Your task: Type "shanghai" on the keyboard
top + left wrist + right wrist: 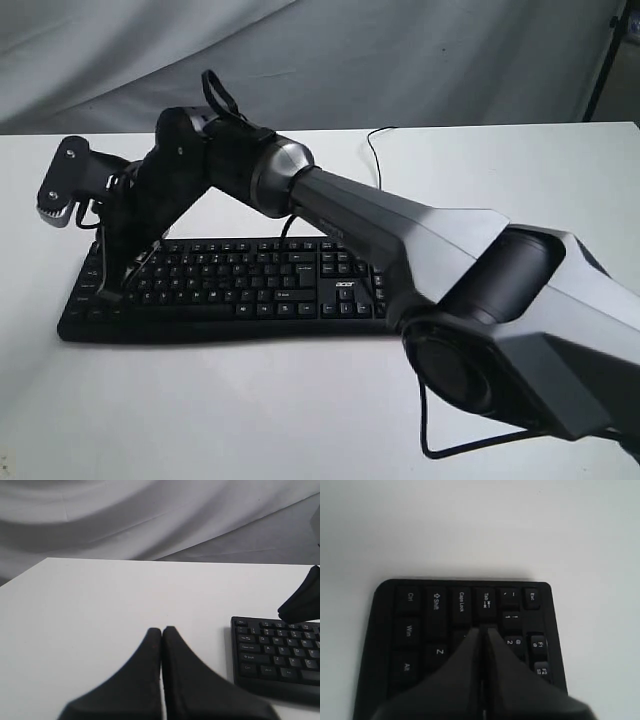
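The black keyboard (pixel 250 285) lies across the white table, with its acer logo to the right of the letter keys. My right arm reaches across it from the right. My right gripper (pixel 110 288) is at the keyboard's left end. In the right wrist view the right gripper (pixel 482 628) is shut and holds nothing; its tips are down at the keys just inward of Tab and Caps Lock on the keyboard (pixel 410 630). My left gripper (pixel 161 629) is shut and empty over bare table, off the left end of the keyboard (pixel 280 655). It does not show in the exterior view.
The keyboard's thin black cable (pixel 372 150) runs toward the back of the table (pixel 520 170). Another cable (pixel 450 450) loops at the front right under my right arm. Grey cloth (pixel 300 60) hangs behind, and a black stand (pixel 605 60) is at the back right.
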You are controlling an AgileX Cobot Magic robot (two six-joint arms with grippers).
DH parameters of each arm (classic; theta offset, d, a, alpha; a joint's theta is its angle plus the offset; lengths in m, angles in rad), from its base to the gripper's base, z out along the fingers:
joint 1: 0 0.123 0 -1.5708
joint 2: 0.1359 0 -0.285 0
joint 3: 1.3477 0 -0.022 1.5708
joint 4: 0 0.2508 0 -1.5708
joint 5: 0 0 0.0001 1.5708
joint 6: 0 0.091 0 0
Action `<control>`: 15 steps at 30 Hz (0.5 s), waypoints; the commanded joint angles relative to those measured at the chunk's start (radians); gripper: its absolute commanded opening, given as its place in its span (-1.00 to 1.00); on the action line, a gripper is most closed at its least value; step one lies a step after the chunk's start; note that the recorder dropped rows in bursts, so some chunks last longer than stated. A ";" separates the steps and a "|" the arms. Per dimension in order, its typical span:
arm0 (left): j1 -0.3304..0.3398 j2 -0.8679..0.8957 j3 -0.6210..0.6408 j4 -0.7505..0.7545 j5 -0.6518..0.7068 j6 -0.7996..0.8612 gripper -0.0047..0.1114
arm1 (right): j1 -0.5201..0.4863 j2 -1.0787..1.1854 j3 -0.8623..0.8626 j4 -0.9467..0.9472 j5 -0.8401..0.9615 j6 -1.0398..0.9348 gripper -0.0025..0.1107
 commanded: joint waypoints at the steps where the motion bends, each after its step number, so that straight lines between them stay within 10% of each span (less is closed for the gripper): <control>1: 0.002 -0.005 0.005 -0.001 -0.011 0.000 -0.91 | -0.019 -0.020 -0.006 -0.003 0.060 -0.014 -0.96; 15: 0.002 -0.005 0.005 -0.001 -0.011 0.000 -0.91 | -0.075 -0.033 -0.006 0.111 0.223 -0.079 -0.96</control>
